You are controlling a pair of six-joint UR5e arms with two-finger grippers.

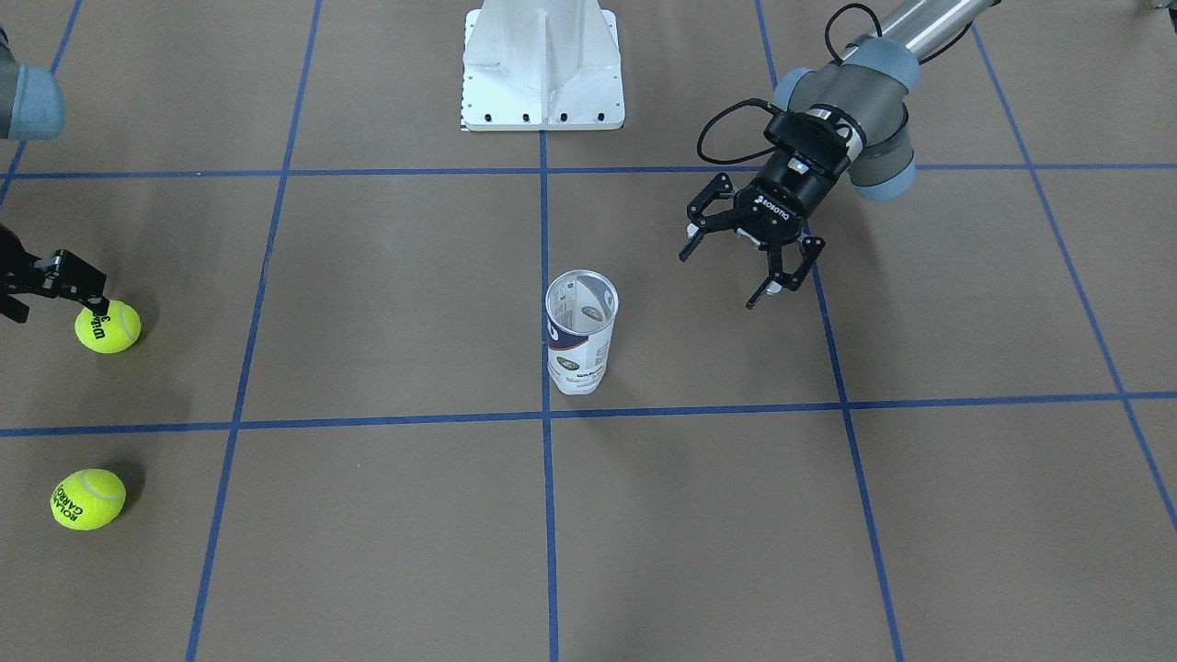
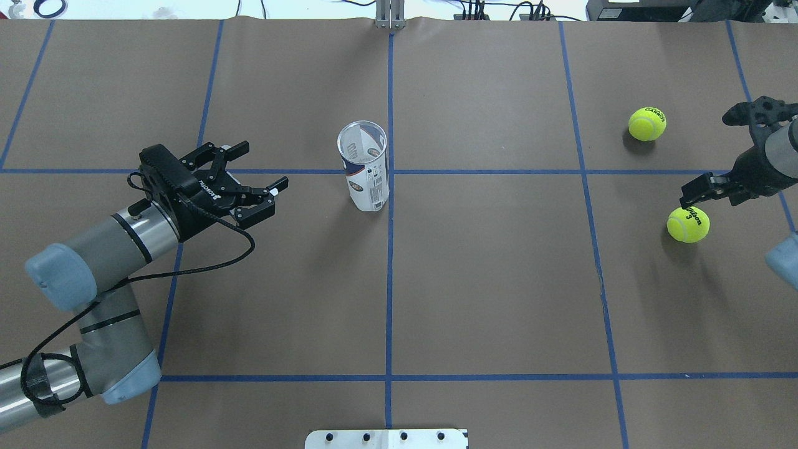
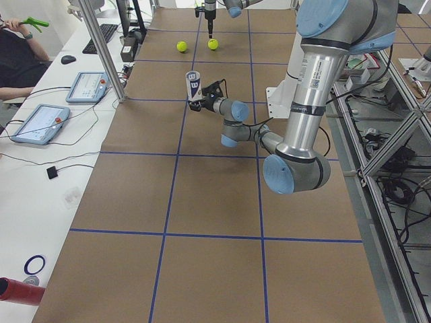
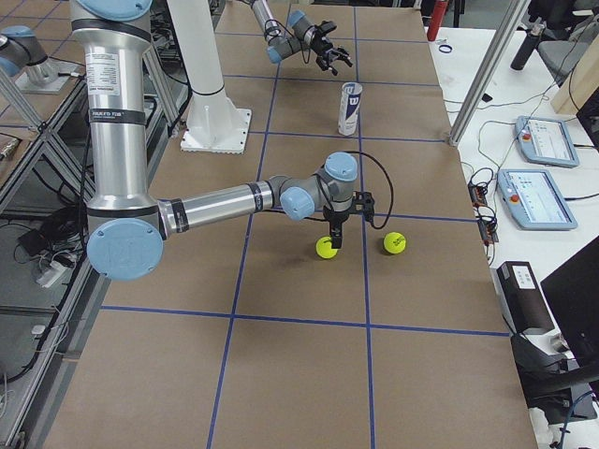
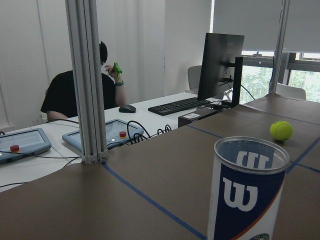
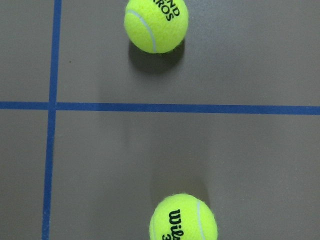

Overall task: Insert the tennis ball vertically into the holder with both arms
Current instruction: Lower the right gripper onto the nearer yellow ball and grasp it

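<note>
My left gripper aimed level at the holder, jaws spread wide, near but apart; holder stood upright between my grippers. My right gripper pointed down, jaws wide apart, one fingertip over the Wilson ball

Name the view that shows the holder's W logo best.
Left wrist-mounted: the holder fills the foreground, logo facing the camera. Both side views show the logo tiny; overhead and front-facing show mostly rim and other print; right wrist misses it.
</note>
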